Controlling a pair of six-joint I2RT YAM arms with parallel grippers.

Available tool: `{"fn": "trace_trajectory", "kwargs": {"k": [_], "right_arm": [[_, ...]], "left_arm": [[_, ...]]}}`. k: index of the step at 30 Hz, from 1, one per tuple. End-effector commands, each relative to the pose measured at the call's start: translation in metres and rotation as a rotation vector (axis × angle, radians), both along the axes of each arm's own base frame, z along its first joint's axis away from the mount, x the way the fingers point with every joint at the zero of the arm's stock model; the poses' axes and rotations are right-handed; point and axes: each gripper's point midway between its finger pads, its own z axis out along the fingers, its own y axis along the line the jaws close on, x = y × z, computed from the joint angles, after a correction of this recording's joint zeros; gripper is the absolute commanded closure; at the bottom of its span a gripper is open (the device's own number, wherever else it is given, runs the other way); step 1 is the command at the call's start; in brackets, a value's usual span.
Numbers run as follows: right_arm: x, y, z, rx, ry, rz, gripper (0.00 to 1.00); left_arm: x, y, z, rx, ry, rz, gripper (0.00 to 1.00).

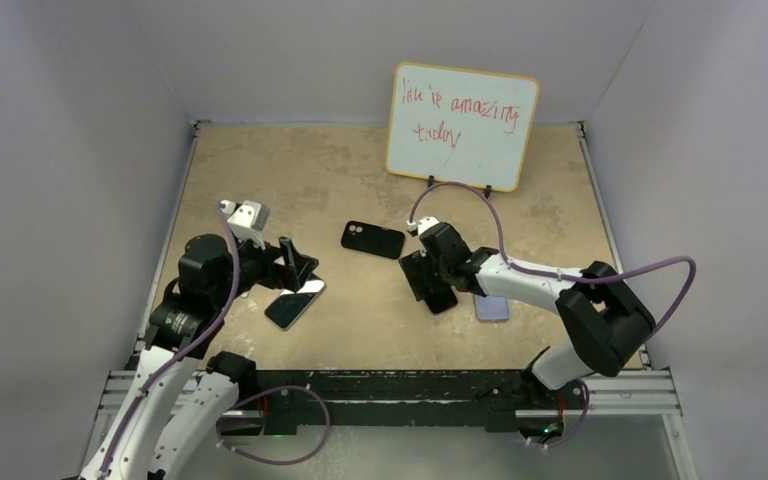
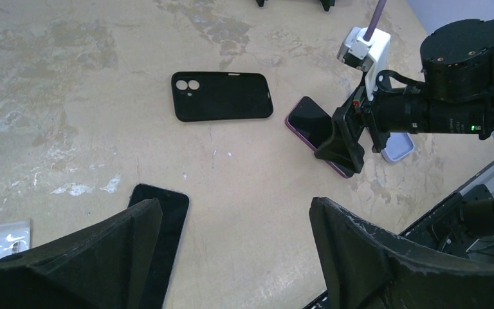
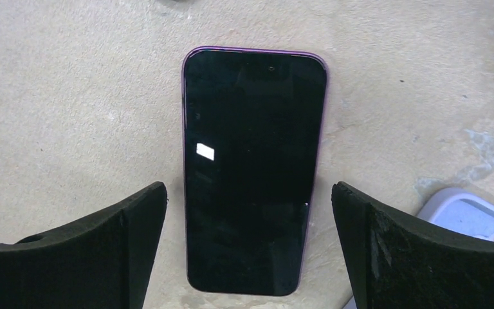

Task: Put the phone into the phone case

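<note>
The matte black phone case (image 1: 372,239) lies flat at mid-table with its camera cutout to the left; it also shows in the left wrist view (image 2: 222,96). A purple-edged phone (image 3: 254,167) lies screen up on the table. My right gripper (image 3: 249,238) is open and hovers over it, one finger on each side of its near end, not touching it. In the top view the right gripper (image 1: 428,278) covers most of this phone (image 1: 442,298). My left gripper (image 2: 231,257) is open and empty, above a second dark phone (image 2: 161,225) at its left finger.
A pale lavender case (image 3: 473,215) lies just right of the purple phone, also seen from above (image 1: 491,308). A whiteboard (image 1: 462,125) with red writing stands at the back. A silvery item (image 2: 0,237) lies at the left wrist view's lower left.
</note>
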Motion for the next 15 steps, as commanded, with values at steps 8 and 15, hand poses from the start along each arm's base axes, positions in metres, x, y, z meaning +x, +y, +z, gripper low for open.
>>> {"fn": "trace_trajectory", "kwargs": {"k": [8,15], "right_arm": [[0.012,0.015,-0.006,-0.068,0.007,0.046,0.07],[0.009,0.014,-0.009,-0.071,0.034,0.032,0.31]], "left_arm": [[0.001,0.001,0.006,-0.016,-0.025,0.009,0.11],[-0.001,0.002,0.008,-0.020,-0.035,0.011,0.11]]}}
